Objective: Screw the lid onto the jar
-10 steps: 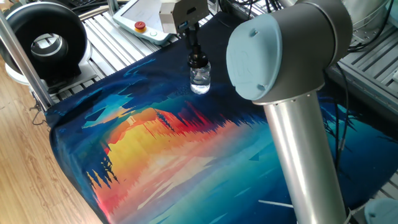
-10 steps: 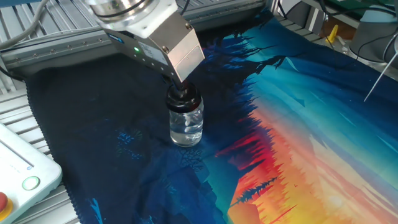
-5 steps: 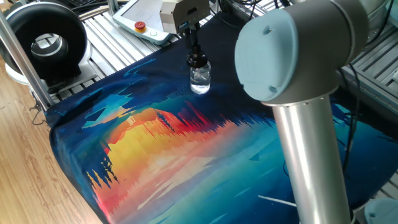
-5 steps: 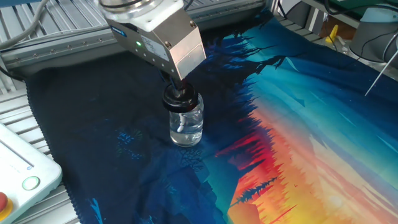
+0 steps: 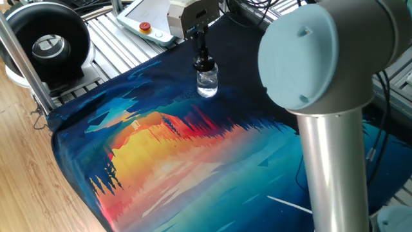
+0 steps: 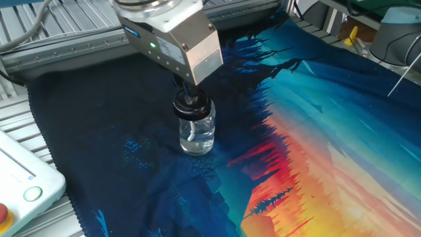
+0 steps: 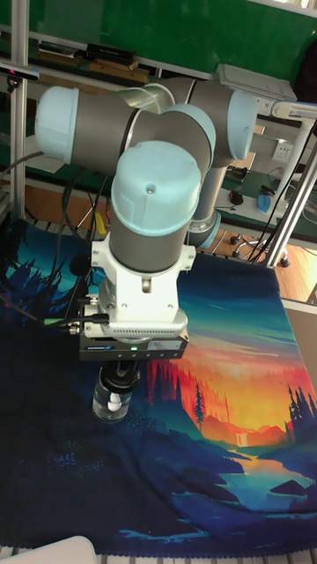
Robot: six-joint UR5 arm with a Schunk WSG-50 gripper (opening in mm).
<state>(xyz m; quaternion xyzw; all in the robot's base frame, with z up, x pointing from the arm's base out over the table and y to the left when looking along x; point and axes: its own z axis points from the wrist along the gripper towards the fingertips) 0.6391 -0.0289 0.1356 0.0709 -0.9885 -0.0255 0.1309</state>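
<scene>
The jar (image 5: pixel 207 82) (image 6: pixel 197 133) (image 7: pixel 112 403) is a small clear glass bottle standing upright on the dark part of the printed cloth. The black lid (image 5: pixel 204 63) (image 6: pixel 191 106) sits on its neck. My gripper (image 5: pixel 201 53) (image 6: pixel 191 97) comes straight down onto the lid from above and is shut on it. In the tall fixed view the lid shows just below the gripper body.
A colourful landscape cloth (image 5: pixel 167 154) covers the table. A large black ring-shaped device (image 5: pixel 45 45) stands at the back left, and a white pendant with a red button (image 5: pixel 146 27) lies behind the jar. The arm's big elbow (image 5: pixel 328 58) blocks the right side.
The wrist and gripper body have turned about the vertical axis over the jar, and the arm's elbow has swung right. The jar stays in place.
</scene>
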